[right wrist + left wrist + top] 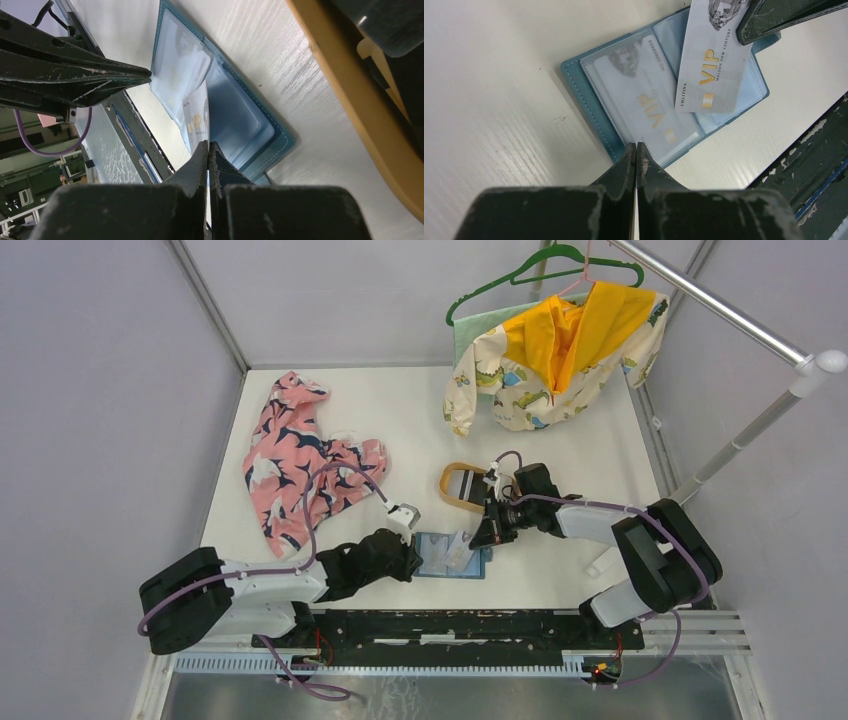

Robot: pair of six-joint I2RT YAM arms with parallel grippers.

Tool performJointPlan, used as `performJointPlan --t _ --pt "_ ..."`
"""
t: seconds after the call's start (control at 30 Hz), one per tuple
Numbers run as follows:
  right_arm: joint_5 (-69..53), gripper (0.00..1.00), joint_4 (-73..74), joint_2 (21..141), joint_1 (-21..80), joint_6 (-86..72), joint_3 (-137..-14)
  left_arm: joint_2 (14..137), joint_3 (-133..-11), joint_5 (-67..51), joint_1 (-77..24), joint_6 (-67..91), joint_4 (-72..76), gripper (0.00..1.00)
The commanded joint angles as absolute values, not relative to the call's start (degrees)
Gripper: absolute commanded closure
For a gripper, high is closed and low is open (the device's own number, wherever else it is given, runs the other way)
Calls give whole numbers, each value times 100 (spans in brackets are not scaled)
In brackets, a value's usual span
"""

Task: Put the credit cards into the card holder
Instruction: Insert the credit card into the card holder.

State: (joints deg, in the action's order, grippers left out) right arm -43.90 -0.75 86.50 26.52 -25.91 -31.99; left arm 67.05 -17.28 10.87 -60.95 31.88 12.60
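R gripper [207, 146]: fingers pressed together, pinching the held card [711, 70] by its far end; grip looks firm, card not bent.
Held card: silver, gold "VIP" print, tilted; its free end hangs over the right half of the holder, close by the centre fold. Not in a pocket as far as can be seen; contact w/ the sleeve cannot be told.
L gripper [636, 149]: fingers pressed together, nothing seen between them; tips sit at the near edge of the holder's left half. Judged to be pinning it down; actual contact cannot be confirmed.
Card holder [596, 110]: teal bifold, lying open and flat on the table [499, 100], near-centre, between the two grippers.
Pocketed card [641, 107]: one pale VIP card seated under the clear sleeve of the left half.
Right half: clear sleeve, appears empty in the R wrist view.
Step in hand: 2nd card brought to the pocket mouth, insertion not yet done.
Next move, est.: lower card's free edge to the sleeve opening, flatten the angle, slide in along the pocket; L gripper to hold the holder so it does not skid.
Risk, est.: edge rides over the sleeve rather than under it; holder shifts or folds shut.
Surrounds: wooden tray [345, 85] just far-right of the holder; pink garment [290, 460] far-left; hung garment [560, 350] far-right. Neither garment is near the work.
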Motion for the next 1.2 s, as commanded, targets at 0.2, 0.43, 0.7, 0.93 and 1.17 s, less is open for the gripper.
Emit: performJointPlan --t 0.2,0.43,0.7,0.93,1.17 --pt "-4462 100 -292 8888 2614 -2917 -3250 6527 -1696 1327 -6143 3160 1378 95" --pt "-4175 100 -176 8442 2563 -2802 -3236 6646 -1720 1386 -6182 3217 1415 95" --pt "-3960 100 -149 8463 2399 -2764 -3217 6828 -1837 1376 -6218 3147 1442 95" --pt "-4047 100 -297 8602 2419 -2916 -3211 6856 -1811 1385 -6254 3131 1539 95" --pt "-4156 100 -291 8647 2554 -2867 -3261 6937 -1811 1405 -6273 3129 1607 95"
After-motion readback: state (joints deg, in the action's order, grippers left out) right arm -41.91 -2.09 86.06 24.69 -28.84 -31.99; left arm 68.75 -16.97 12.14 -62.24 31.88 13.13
